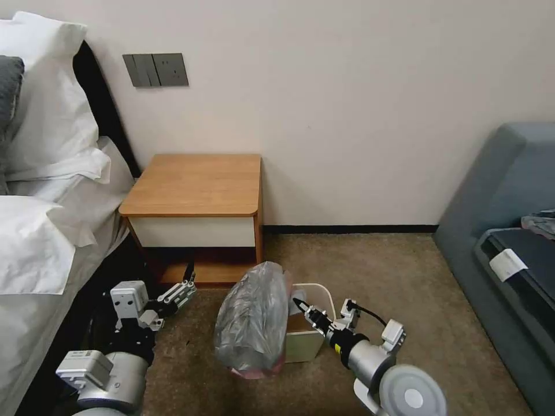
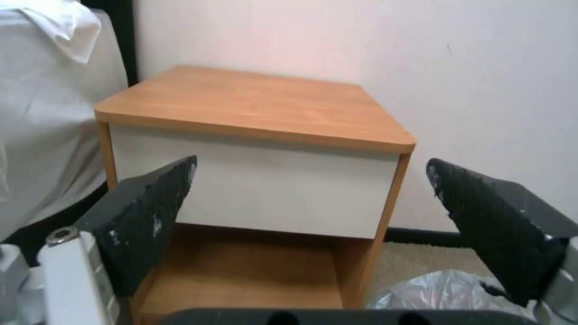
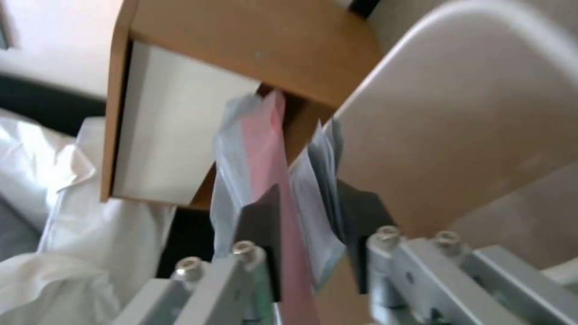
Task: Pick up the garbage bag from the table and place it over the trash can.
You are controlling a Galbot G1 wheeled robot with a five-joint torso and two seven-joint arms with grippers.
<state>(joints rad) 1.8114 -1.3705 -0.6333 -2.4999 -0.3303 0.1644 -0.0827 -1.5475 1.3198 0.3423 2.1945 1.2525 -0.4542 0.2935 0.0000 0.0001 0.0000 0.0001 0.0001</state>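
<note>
Now my right gripper (image 1: pixel 300 304) is letting go of the garbage bag (image 1: pixel 252 318), draping it at the trash can (image 1: pixel 312 335) rim, left gripper (image 1: pixel 186 283) released; next I'd spread its mouth over the rim.

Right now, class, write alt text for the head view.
The right pincer releases a grey garbage bag draped over one side of a cream trash can on carpet. The open left pincer hovers before a wooden nightstand.
</note>
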